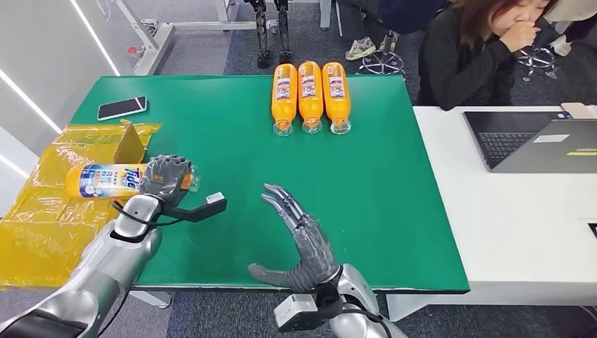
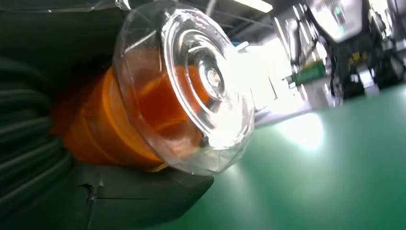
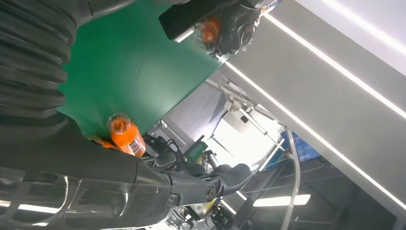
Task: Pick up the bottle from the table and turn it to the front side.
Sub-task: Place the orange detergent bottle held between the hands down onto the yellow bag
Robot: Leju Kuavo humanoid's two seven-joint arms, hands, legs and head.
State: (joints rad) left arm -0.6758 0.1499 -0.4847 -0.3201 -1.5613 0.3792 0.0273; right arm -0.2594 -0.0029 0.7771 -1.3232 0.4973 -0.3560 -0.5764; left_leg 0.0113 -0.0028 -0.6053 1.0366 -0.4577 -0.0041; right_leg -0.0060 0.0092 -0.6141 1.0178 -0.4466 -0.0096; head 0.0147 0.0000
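— Where is the bottle right now?

— In my left hand [image 1: 166, 176], at the left edge of the green table [image 1: 394, 211]. My fingers are wrapped around the bottle [image 1: 105, 180] near its clear cap end. It lies on its side, its body reaching left over the yellow plastic sheet [image 1: 42, 232], the blue-and-white label showing upward.

— Is it lifted or resting?

— Hard to say from above; it may be just off the surface. In my left wrist view the clear cap [image 2: 191, 86] and orange body sit tight against my palm.

— And your other hand?

— My right hand [image 1: 299, 243] hovers over the near middle of the table, fingers spread, holding nothing.

— Anything else around?

— Three orange bottles [image 1: 310, 95] lie side by side at the far edge, a phone [image 1: 122, 107] far left, and a laptop [image 1: 535, 141] on the white table to the right, with a person [image 1: 479, 49] seated beyond it.
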